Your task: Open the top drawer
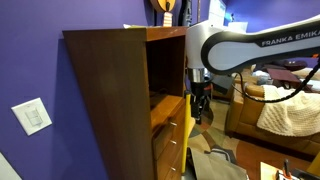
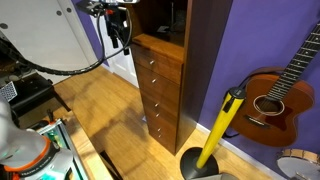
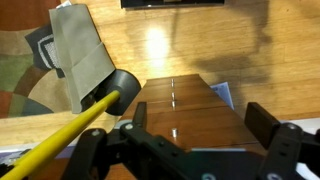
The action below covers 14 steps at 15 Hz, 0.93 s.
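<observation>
The top drawer [image 2: 160,54] is the uppermost honey-brown front in the tall dark-brown cabinet [image 1: 105,90] [image 1: 173,108], and it sits flush with the matching fronts below it. It also shows in an exterior view. In the wrist view I look down the drawer fronts, with the top drawer [image 3: 185,136] and its small metal knob nearest. My gripper [image 3: 199,118] is open and empty, its fingers spread to either side of that front. In both exterior views the gripper [image 1: 201,103] [image 2: 122,36] hangs just in front of the top drawer.
A yellow post on a round black base [image 2: 222,125] stands on the wooden floor beside the cabinet and also shows in the wrist view [image 3: 70,125]. A guitar [image 2: 278,95] leans on the purple wall. A brown sofa [image 1: 285,110] stands behind the arm.
</observation>
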Motion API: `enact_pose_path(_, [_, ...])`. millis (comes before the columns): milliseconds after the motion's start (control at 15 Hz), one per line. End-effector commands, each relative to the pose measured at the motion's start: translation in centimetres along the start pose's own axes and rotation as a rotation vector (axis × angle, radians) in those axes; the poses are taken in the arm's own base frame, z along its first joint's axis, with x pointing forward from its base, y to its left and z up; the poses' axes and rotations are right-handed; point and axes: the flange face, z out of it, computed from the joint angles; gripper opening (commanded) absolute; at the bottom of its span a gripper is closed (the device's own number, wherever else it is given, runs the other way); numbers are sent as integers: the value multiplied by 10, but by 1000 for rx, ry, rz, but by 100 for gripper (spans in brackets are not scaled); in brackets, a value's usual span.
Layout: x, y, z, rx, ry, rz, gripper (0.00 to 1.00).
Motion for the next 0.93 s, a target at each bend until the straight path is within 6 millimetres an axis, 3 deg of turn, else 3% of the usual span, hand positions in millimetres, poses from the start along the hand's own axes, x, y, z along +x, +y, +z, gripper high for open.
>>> enact_pose_path(0, [21,0,32,15,46,13,100])
enact_pose_path(467, [44,0,74,-15,140,-99,100])
enact_pose_path(867, [60,-4,89,-60,244,-193,100])
